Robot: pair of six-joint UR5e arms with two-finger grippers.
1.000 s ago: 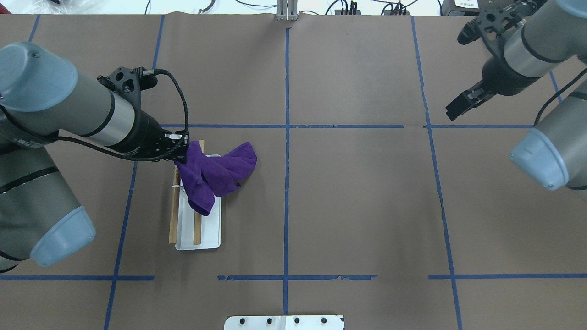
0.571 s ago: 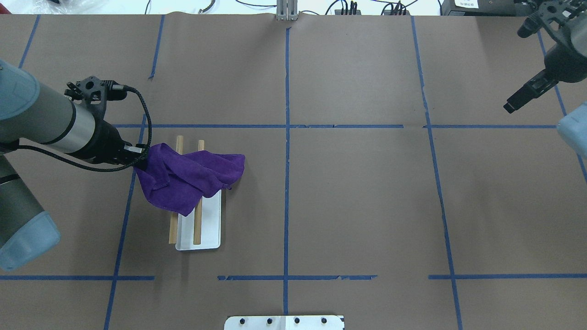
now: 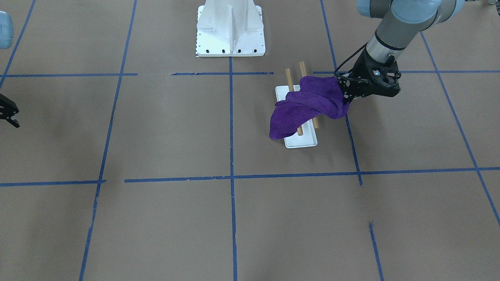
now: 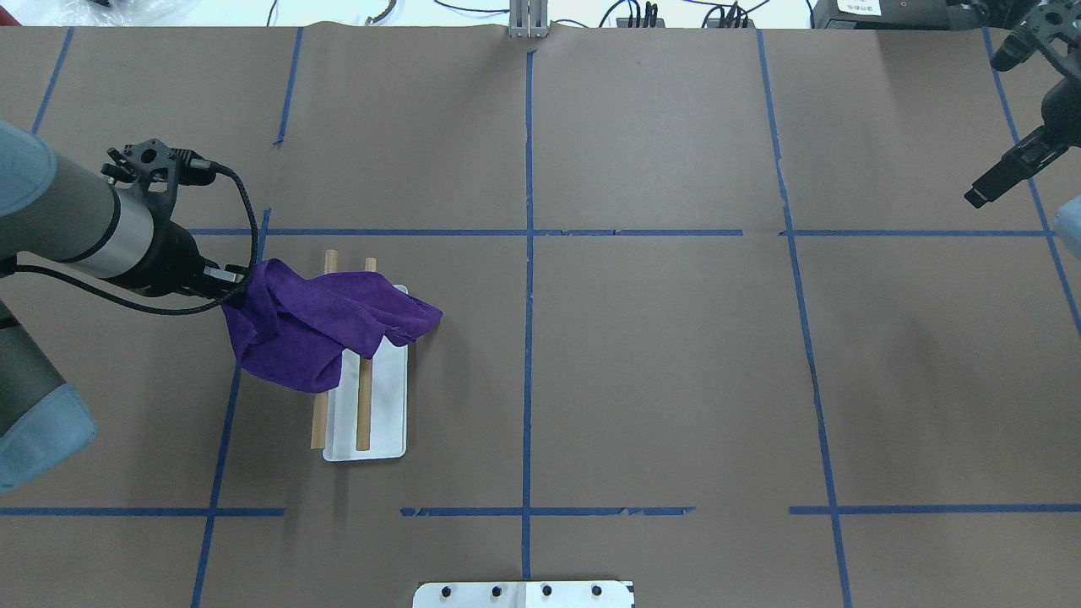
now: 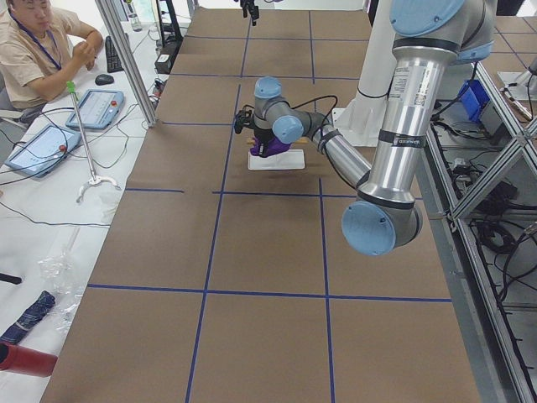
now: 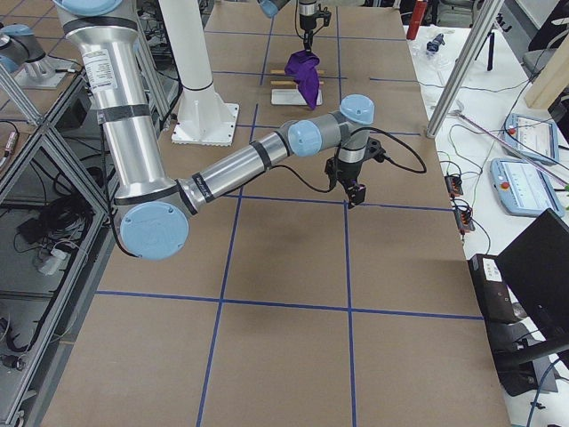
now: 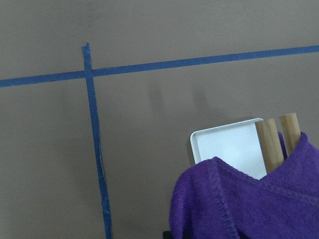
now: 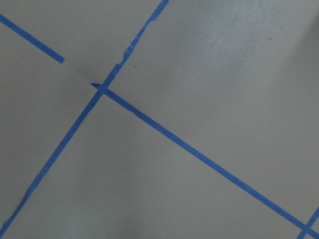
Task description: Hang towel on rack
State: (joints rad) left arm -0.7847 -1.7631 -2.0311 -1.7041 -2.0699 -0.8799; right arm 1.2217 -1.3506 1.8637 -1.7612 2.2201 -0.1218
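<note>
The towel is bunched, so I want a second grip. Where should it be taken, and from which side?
Probably the towel's loose corner beyond the rack, from the robot's right: it sticks out past the dowels, opposite the left gripper.

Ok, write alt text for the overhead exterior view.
The left hand holds a purple towel by one end, draped across both wooden dowels of a white-based rack on a brown table gridded with blue tape. The right hand hangs at the far right corner.
</note>
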